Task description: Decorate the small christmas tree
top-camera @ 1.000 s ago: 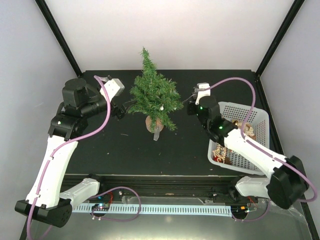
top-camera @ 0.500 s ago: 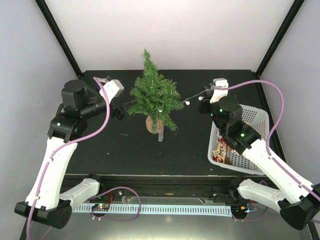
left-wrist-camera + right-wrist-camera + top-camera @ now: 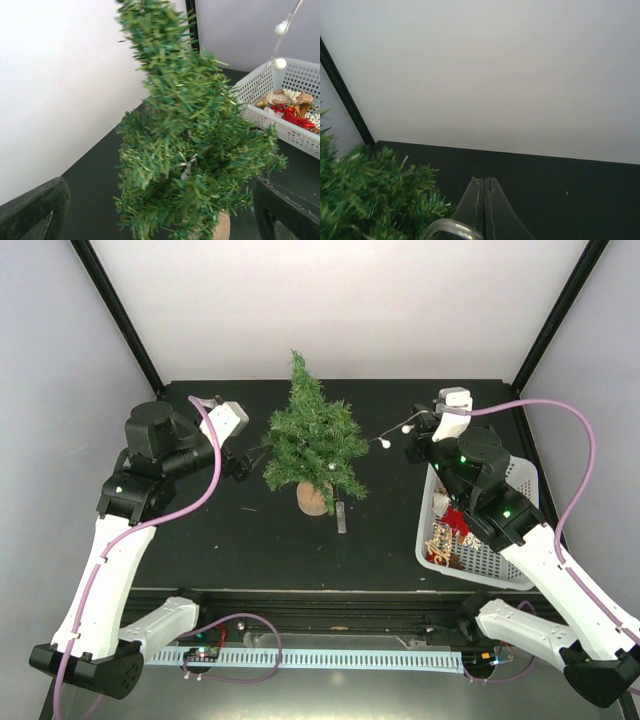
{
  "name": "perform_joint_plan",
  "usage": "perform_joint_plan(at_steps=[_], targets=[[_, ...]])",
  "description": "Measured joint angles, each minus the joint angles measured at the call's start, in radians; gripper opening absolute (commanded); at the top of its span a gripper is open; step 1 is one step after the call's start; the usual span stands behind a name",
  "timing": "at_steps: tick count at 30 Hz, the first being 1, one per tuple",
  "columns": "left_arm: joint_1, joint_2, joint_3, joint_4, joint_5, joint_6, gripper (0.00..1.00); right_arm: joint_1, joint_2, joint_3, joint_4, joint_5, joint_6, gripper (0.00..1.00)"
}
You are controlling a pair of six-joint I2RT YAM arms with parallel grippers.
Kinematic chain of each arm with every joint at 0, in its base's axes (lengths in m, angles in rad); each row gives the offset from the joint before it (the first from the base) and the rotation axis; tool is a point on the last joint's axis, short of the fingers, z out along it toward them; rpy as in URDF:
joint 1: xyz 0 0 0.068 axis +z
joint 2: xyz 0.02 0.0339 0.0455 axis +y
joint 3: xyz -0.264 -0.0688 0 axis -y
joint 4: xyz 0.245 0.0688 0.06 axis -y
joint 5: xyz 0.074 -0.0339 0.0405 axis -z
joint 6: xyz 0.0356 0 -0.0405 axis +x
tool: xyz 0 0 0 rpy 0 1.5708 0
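Note:
The small christmas tree (image 3: pixel 312 440) stands on its light-wood disc base (image 3: pixel 314 498) at mid-table and leans a little. My left gripper (image 3: pixel 243 462) is open at the tree's left side; in the left wrist view (image 3: pixel 160 215) its fingers (image 3: pixel 35 212) stand wide on either side of the lower branches (image 3: pixel 190 150). My right gripper (image 3: pixel 413 432) is to the right of the tree, shut on a thin string with white beads (image 3: pixel 385 443). The string runs taut into the tree. In the right wrist view the fingertips (image 3: pixel 484 180) are pressed together above a silvery wire loop (image 3: pixel 450 227).
A white mesh basket (image 3: pixel 520 475) at the right holds red and gold ornaments (image 3: pixel 447 530), under my right arm. A small grey piece (image 3: pixel 340 516) lies on the black table next to the tree base. Black frame posts stand at the back corners.
My right gripper has moved right and back, drawing the beaded string out from the tree. The tree and the grey piece have shifted right and nearer. The left gripper has stayed put.

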Motion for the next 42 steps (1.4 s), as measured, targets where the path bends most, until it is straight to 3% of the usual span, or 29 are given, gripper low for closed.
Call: perform_joint_plan(at_steps=[17,33,42], targets=[[0.002,-0.003,-0.014,0.006,0.0,0.0,0.99,0.008,-0.008,0.016,-0.062,-0.119,0.005,0.02],[0.002,0.001,-0.017,0.01,0.002,0.013,0.99,0.011,0.495,0.533,-0.078,-0.108,-0.094,0.04],[0.002,0.015,-0.032,0.036,0.012,0.019,0.99,0.011,0.689,0.692,-0.092,-0.134,-0.117,0.06]])
